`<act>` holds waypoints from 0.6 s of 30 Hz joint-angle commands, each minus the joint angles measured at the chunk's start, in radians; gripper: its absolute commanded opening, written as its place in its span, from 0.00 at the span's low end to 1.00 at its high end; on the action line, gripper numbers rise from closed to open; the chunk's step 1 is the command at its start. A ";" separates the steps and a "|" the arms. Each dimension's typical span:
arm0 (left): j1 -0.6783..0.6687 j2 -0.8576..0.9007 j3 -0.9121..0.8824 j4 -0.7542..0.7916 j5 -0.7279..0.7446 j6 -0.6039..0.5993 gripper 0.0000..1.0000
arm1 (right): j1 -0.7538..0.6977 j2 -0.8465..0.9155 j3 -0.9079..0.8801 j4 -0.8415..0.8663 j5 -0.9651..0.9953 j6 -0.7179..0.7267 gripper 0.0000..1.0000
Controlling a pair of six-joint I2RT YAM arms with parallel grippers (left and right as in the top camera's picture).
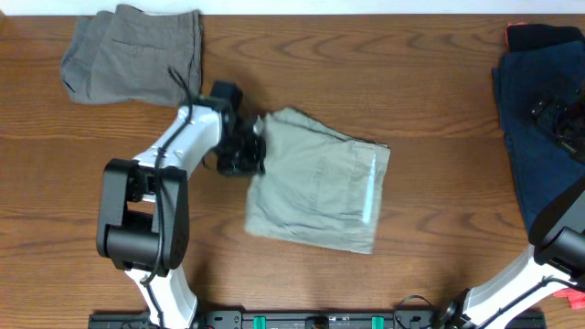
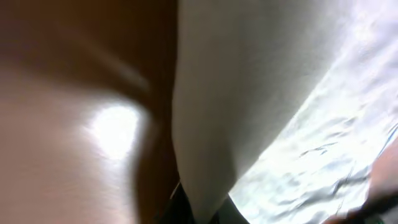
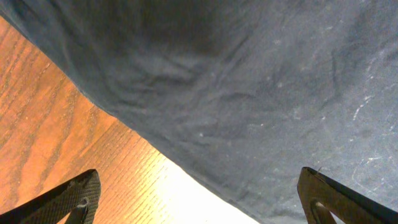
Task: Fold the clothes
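The left gripper (image 1: 245, 148) is closed on the left edge of the khaki shorts (image 1: 320, 183) lying mid-table (image 1: 439, 73). The right gripper (image 3: 199, 196) is hovering, fingers spread wide, over the navy pair (image 3: 249, 81).

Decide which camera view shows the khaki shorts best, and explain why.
Overhead: the khaki shorts lie folded on the table, almost wholly visible. The left wrist view shows only a blurred, close strip of their cloth. The right wrist view shows none of them, only the navy garment.
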State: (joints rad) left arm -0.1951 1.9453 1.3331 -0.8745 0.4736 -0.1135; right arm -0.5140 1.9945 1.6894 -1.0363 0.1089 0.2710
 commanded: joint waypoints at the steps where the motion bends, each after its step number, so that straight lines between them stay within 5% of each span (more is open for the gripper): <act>1: 0.034 0.006 0.138 -0.031 -0.213 0.066 0.06 | -0.002 -0.023 0.012 -0.003 0.007 0.013 0.99; 11: 0.134 0.006 0.369 -0.004 -0.511 0.212 0.06 | -0.002 -0.023 0.012 -0.003 0.006 0.013 0.99; 18: 0.166 0.006 0.425 0.148 -0.629 0.357 0.06 | -0.002 -0.023 0.012 -0.003 0.007 0.013 0.99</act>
State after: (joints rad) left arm -0.0372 1.9453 1.7248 -0.7601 -0.0650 0.1570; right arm -0.5140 1.9949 1.6894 -1.0363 0.1085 0.2707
